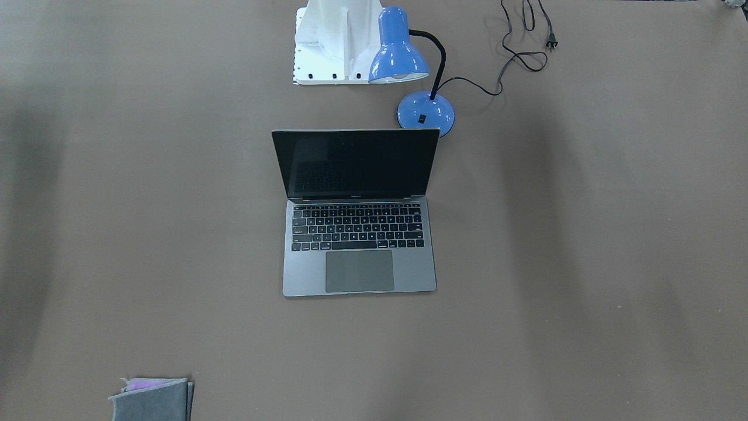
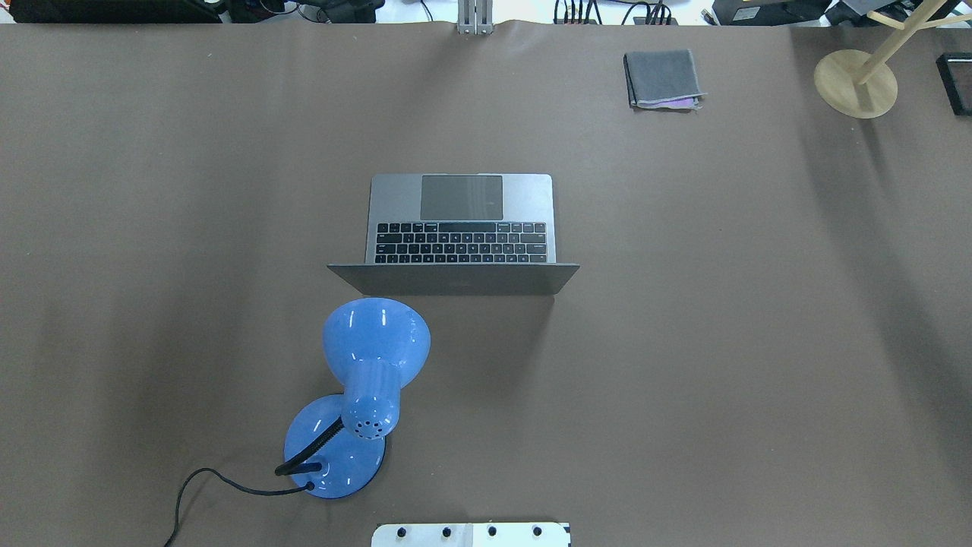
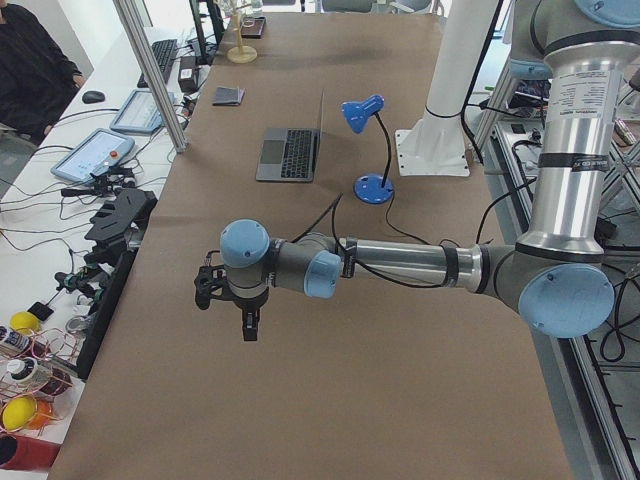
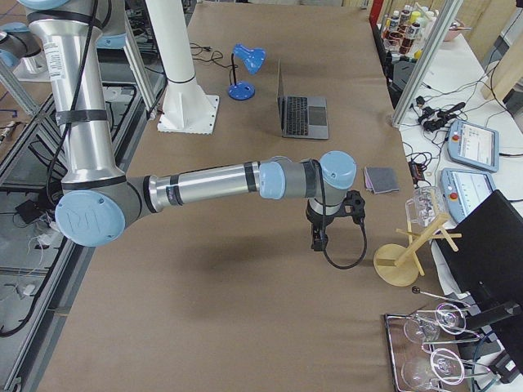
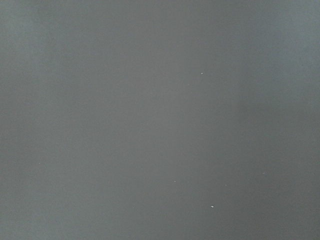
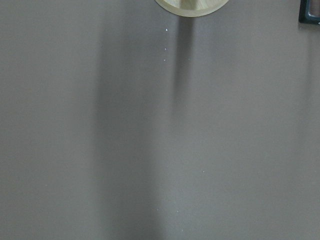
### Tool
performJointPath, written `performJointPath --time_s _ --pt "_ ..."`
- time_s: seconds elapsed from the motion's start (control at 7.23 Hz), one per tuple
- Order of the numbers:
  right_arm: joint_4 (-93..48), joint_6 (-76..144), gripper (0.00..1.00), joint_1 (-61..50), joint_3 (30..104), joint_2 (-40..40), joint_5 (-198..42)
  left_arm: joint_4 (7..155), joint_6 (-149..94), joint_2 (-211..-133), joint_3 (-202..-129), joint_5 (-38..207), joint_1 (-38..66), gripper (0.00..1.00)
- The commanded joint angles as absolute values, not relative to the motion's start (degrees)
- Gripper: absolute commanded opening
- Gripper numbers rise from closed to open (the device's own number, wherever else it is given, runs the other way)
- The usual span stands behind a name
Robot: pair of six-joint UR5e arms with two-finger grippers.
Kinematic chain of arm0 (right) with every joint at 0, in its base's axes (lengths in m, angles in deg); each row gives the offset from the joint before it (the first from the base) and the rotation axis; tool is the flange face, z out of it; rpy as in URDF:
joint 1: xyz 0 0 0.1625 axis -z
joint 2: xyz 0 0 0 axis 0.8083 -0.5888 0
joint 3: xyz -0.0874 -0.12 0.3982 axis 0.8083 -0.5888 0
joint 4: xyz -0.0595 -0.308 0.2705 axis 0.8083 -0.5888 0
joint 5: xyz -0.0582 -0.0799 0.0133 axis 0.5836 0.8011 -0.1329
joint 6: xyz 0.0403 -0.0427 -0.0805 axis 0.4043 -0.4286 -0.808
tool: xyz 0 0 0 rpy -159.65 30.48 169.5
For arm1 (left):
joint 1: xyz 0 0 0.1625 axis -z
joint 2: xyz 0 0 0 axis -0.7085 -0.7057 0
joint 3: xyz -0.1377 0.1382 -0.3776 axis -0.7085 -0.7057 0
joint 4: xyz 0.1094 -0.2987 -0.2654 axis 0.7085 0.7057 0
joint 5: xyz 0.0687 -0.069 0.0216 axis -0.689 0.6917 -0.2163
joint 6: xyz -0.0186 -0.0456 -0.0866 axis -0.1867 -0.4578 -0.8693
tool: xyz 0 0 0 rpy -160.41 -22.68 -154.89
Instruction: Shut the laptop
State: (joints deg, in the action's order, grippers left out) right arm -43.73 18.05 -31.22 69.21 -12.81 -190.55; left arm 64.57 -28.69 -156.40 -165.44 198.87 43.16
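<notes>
The laptop [image 1: 359, 266] is a slim grey metal one that stands open in the middle of the table, with its black screen upright and its keys and trackpad facing away from the robot. It also shows in the overhead view [image 2: 463, 199] and, small, in both side views [image 3: 290, 153] [image 4: 304, 115]. My left gripper [image 3: 249, 326] shows only in the exterior left view, hanging over bare table far from the laptop. My right gripper [image 4: 318, 241] shows only in the exterior right view, likewise far from it. I cannot tell whether either is open or shut.
A blue desk lamp [image 2: 373, 357] stands just behind the laptop's lid on the robot's left, its cord [image 1: 514, 55] trailing on the table. A folded grey cloth [image 2: 662, 77] and a wooden stand [image 2: 856, 83] lie at the far right. The white robot base [image 1: 333, 41] is behind the lamp.
</notes>
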Motion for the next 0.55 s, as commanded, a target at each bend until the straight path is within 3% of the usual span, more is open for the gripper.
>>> performJointPath --time_s 0.0,0.41 --pt "-43.2 18.5 1.00 -29.8 69.2 -12.0 -190.4 64.7 -28.7 -157.3 -165.8 198.9 42.9 0.99" --pt "-43.2 28.4 1.00 -27.9 68.8 -6.8 -196.3 64.9 -37.9 -160.5 -167.5 199.1 39.0 0.99"
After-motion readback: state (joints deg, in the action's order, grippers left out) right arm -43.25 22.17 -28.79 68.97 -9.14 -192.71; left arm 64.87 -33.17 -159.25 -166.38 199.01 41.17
